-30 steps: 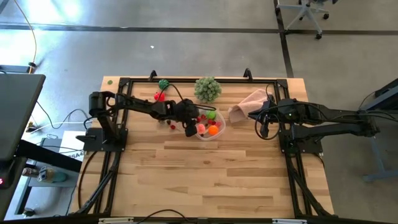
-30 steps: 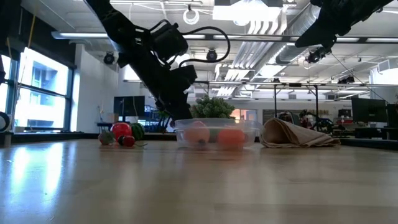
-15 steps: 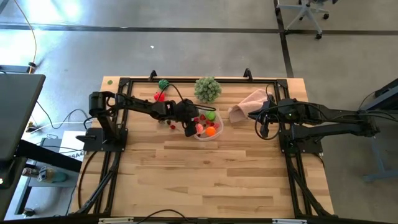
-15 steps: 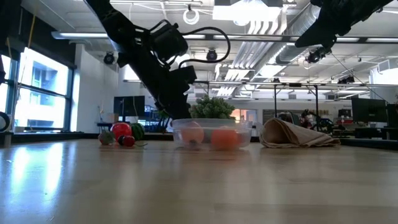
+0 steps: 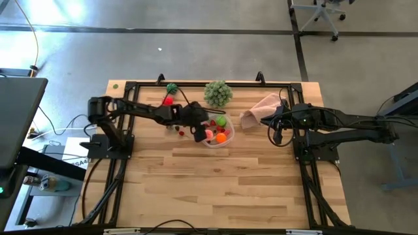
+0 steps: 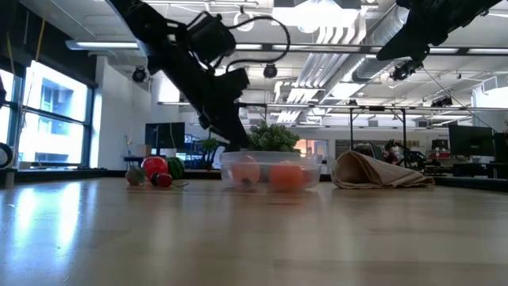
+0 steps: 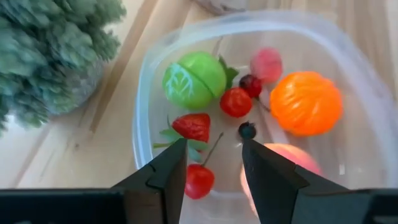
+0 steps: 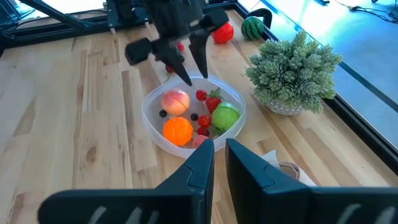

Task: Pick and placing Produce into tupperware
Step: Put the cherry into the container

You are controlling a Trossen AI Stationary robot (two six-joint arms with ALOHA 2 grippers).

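The round clear tupperware (image 5: 217, 134) stands on the table, far of its middle. Inside it lie a green piece (image 7: 194, 79), an orange (image 7: 306, 102), a pink peach (image 8: 175, 99), a strawberry (image 7: 193, 126) and small red cherries (image 7: 236, 101). My left gripper (image 7: 213, 146) hangs open just above the container's left rim, slanting down, with nothing between its fingers. More produce (image 5: 168, 99) rests on the table at the far left. My right gripper (image 8: 219, 149) waits shut, raised at the right, beside the pink cloth (image 5: 261, 108).
A pale green leafy ball (image 5: 218, 93) stands at the far edge, just beyond the container. A small red piece (image 5: 181, 131) lies left of the container under my left arm. The near half of the table is bare wood.
My left gripper has risen from the tupperware's left rim and now hangs clear above it. The tupperware has slid a little toward the table's left and settled flat.
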